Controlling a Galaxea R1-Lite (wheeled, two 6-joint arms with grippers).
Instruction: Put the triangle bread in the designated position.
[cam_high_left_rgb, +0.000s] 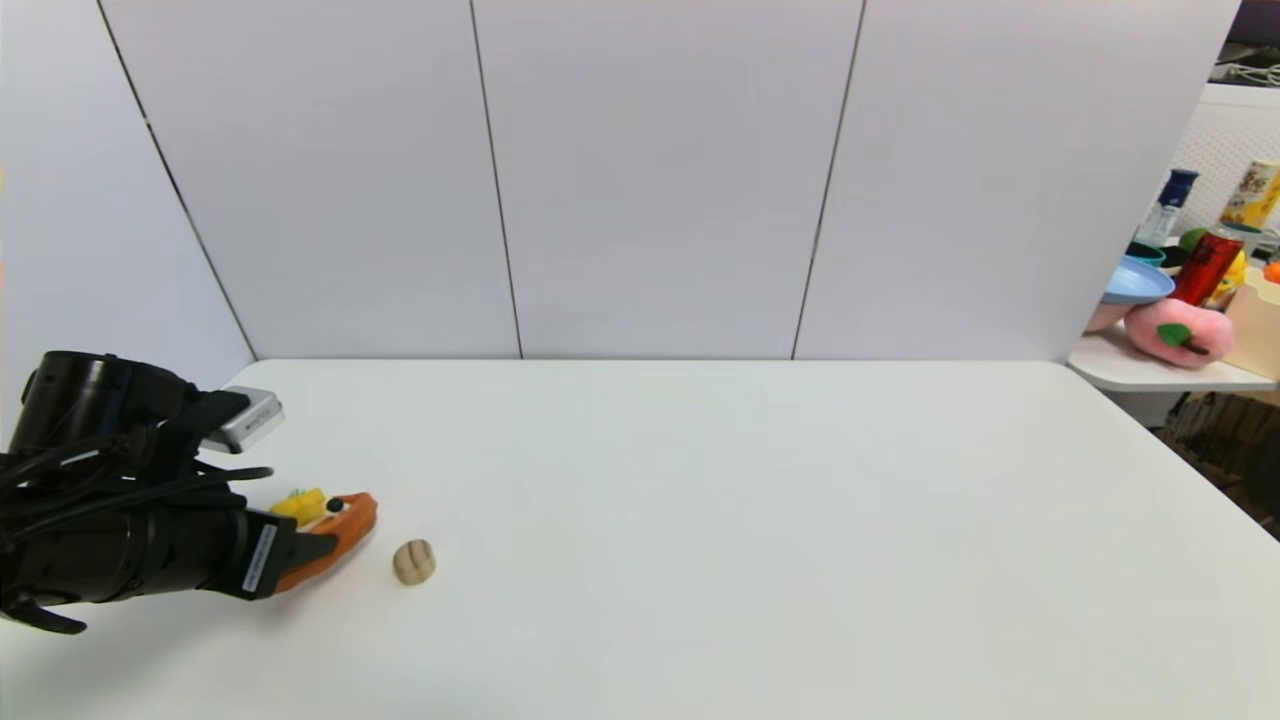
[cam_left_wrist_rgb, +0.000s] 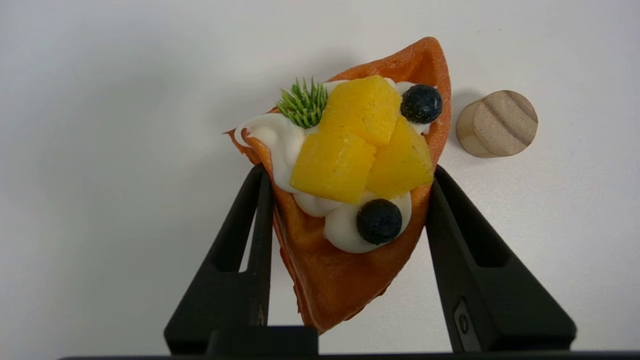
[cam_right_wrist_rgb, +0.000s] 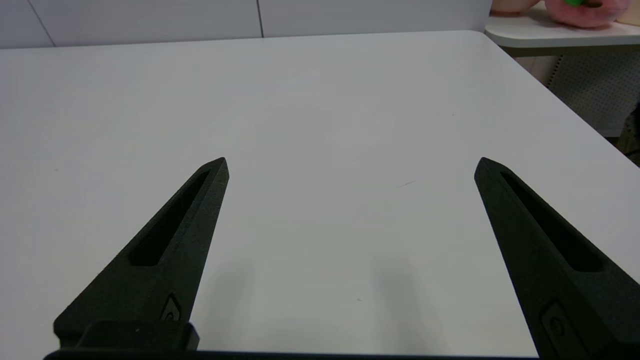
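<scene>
The triangle bread (cam_high_left_rgb: 352, 518) is an orange-brown wedge with yellow fruit chunks, white cream, two dark berries and a green sprig. It lies low at the table's near left. My left gripper (cam_high_left_rgb: 322, 535) is opening around it. In the left wrist view the two black fingers (cam_left_wrist_rgb: 250, 235) touch both sides of the triangle bread (cam_left_wrist_rgb: 340, 280), about halfway along it. My right gripper (cam_right_wrist_rgb: 350, 162) does not show in the head view. In its own wrist view it hangs open over bare table with nothing between its fingers.
A small beige wooden cylinder sits on the table just right of the bread's wide end, also seen in the left wrist view (cam_left_wrist_rgb: 497, 123). A side table (cam_high_left_rgb: 1150, 375) at the far right holds a pink plush peach (cam_high_left_rgb: 1180, 335), cans and bowls. Grey wall panels close the back.
</scene>
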